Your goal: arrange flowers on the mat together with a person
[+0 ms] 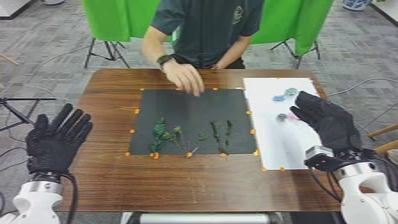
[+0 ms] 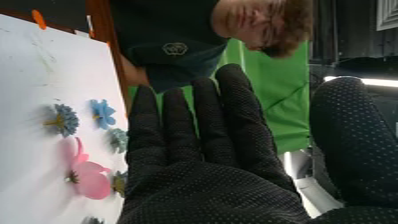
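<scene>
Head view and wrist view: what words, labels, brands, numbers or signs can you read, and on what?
Dark shirt: an emblem on its chest, too small to read.
Black mat and white sheet: no lettering I can make out.
Nothing here can be quoted.

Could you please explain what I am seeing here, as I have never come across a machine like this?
This is a robot with two white arms, each ending in a black-gloved hand. The head view looks forward and down from its head; the other picture comes from its right wrist.

On the brown table lies a dark mat with leafy green stems on it. The white sheet beside it carries blue flowers and a pink one. Both the left hand and the right hand are open and hold nothing. A person's hand is over the mat's far part.
</scene>
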Motion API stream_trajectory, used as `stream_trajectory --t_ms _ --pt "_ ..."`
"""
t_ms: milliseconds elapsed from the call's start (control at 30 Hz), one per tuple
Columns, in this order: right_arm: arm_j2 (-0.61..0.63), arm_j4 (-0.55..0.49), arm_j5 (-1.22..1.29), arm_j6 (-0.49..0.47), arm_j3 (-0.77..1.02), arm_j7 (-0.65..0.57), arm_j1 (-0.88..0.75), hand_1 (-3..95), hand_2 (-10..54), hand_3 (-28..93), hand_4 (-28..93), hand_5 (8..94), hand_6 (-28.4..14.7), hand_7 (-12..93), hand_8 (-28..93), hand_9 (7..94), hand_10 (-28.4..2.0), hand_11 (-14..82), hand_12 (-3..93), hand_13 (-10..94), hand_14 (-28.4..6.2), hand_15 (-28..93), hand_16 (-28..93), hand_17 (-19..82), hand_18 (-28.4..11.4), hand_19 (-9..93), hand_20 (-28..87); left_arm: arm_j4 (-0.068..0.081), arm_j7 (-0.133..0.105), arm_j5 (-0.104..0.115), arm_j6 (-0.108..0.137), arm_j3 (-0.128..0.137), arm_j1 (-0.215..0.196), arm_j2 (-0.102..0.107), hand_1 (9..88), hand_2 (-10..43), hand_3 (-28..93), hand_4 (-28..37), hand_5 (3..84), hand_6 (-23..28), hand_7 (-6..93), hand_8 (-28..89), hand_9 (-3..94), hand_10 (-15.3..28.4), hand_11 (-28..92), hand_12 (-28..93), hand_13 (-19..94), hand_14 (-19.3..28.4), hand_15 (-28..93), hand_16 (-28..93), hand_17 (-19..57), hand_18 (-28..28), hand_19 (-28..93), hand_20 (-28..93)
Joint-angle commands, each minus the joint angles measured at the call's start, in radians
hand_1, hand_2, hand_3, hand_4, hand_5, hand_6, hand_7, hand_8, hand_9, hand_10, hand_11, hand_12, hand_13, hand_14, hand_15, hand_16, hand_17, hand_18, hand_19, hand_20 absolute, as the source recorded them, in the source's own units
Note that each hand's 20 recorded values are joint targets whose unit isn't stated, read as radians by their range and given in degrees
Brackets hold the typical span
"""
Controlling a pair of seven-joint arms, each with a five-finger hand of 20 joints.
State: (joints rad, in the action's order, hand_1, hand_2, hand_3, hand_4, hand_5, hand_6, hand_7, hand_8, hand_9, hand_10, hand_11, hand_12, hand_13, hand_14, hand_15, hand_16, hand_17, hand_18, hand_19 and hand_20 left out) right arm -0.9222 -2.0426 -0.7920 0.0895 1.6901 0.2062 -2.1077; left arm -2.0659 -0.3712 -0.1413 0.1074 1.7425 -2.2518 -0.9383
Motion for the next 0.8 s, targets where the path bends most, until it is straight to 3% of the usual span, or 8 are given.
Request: stream_trajectory --t_ms 33,433,633,800 --pt "-0.013 -0.008 -0.007 -0.02 0.013 -0.009 -0.017 20.0 12.1 78 -24 49.3 -7.3 11 -12 41.5 -12.2 4.4 7.1 29 -9.5 10 1 21 -8.9 12 13 -0.008 -0.001 0.006 0.006 0.006 -0.023 -0.011 25.7 10.9 69 -28.3 41.7 7.1 7.4 -9 38.2 13.0 13 5 28 13.5 22 -7 -4.0 11.4 29 7" --pt "-0.018 -0.005 -0.009 -0.031 0.007 -0.025 -0.022 19.9 12.2 78 -23 50.0 -7.2 11 -12 41.8 -12.2 4.6 7.0 30 -9.7 10 1 20 -9.0 12 13 -0.016 0.0 0.0 0.016 0.018 -0.04 -0.019 26.7 10.1 70 -28.3 41.9 7.2 7.5 -9 38.5 13.0 14 5 28 13.5 22 -8 -4.0 11.4 29 7" --pt "-0.017 -0.001 -0.018 -0.035 -0.002 -0.036 -0.003 19.8 12.3 78 -23 50.3 -7.2 11 -12 41.9 -12.2 4.6 7.0 30 -9.7 10 1 20 -9.1 12 13 -0.021 -0.003 0.001 0.023 0.036 -0.055 -0.022 27.6 9.3 70 -28.3 41.9 7.3 7.5 -9 38.3 13.3 14 5 28 13.5 23 -8 -4.0 11.4 29 7" --pt "-0.028 -0.004 -0.025 -0.048 -0.002 -0.047 -0.008 19.9 12.3 78 -24 50.6 -7.2 11 -12 42.0 -12.2 4.6 7.1 30 -9.8 10 1 20 -9.2 12 13 -0.02 0.001 0.0 0.015 0.031 -0.05 -0.021 27.9 9.4 69 -28.3 42.0 7.3 7.4 -9 38.4 13.3 14 5 28 13.5 23 -8 -3.9 11.4 29 6"
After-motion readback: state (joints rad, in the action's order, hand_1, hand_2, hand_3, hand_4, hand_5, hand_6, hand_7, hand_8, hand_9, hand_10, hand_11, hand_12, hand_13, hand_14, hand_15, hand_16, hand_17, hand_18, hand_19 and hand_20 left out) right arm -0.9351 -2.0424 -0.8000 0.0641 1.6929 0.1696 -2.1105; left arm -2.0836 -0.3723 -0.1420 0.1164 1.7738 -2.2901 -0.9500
